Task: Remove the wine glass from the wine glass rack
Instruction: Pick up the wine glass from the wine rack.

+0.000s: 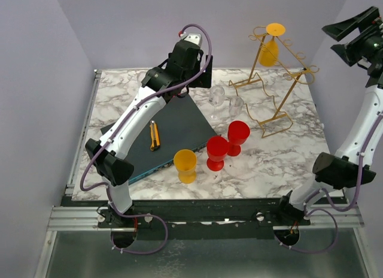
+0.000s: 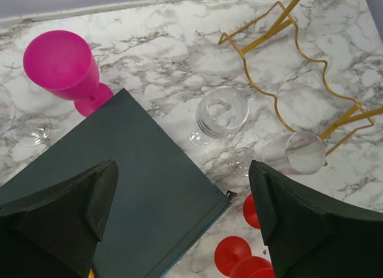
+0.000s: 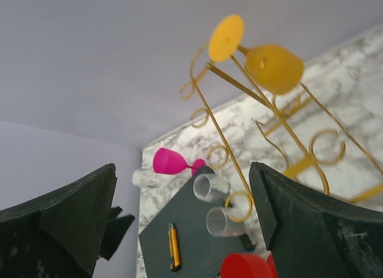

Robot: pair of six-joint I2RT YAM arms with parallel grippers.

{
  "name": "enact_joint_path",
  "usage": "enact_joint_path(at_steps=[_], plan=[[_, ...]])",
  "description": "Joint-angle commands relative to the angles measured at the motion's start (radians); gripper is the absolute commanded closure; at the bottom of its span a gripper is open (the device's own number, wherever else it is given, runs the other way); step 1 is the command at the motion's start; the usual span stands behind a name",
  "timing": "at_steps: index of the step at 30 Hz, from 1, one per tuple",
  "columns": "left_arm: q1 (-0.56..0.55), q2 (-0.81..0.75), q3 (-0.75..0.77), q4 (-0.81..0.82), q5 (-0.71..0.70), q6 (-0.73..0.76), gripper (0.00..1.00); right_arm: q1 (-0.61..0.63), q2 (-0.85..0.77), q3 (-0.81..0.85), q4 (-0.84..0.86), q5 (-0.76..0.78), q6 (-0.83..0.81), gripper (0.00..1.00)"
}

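The gold wire wine glass rack [image 1: 276, 86] stands at the back right of the marble table. One yellow wine glass [image 1: 270, 49] hangs upside down from its top rail, foot up. In the right wrist view the glass [image 3: 274, 67] hangs on the rack [image 3: 224, 131] ahead of and above the jaws. My right gripper [image 1: 329, 38] is open and empty, held high to the right of the rack and apart from it; its jaws [image 3: 182, 176] stand wide. My left gripper [image 1: 181, 83] is open and empty above the dark mat [image 2: 119, 188], left of the rack's feet [image 2: 269, 92].
Two clear glasses [image 1: 217, 98] [image 1: 236, 105] stand by the rack's front feet. Two red glasses [image 1: 238, 136] [image 1: 216, 152] and a yellow one [image 1: 185, 165] stand nearer. A yellow utility knife [image 1: 154, 135] lies on the mat. A pink glass [image 2: 63, 65] stands at the back left.
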State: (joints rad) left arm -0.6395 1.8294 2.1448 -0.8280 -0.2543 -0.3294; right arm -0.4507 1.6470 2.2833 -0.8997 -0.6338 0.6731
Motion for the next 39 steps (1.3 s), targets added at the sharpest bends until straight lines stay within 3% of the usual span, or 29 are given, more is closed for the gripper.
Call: enact_joint_path(at_steps=[1, 4, 16, 26, 39], plan=[[-0.009, -0.074, -0.105, 0.019, 0.065, -0.044, 0.01, -0.067, 0.101, 0.015, 0.284, -0.222, 0.136, 0.00], [-0.008, -0.112, -0.174, 0.059, 0.118, -0.053, 0.01, -0.066, 0.152, -0.006, 0.414, -0.230, 0.167, 0.00], [-0.009, -0.159, -0.230, 0.122, 0.198, -0.054, 0.01, 0.034, 0.488, 0.301, 0.503, -0.115, 0.085, 0.00], [-0.008, -0.075, -0.097, 0.124, 0.250, -0.061, 0.01, 0.055, 0.609, 0.301, 0.665, -0.079, 0.073, 0.00], [-0.008, 0.055, 0.044, 0.148, 0.280, -0.087, 0.01, 0.120, 0.691, 0.254, 0.731, -0.099, 0.048, 0.01]])
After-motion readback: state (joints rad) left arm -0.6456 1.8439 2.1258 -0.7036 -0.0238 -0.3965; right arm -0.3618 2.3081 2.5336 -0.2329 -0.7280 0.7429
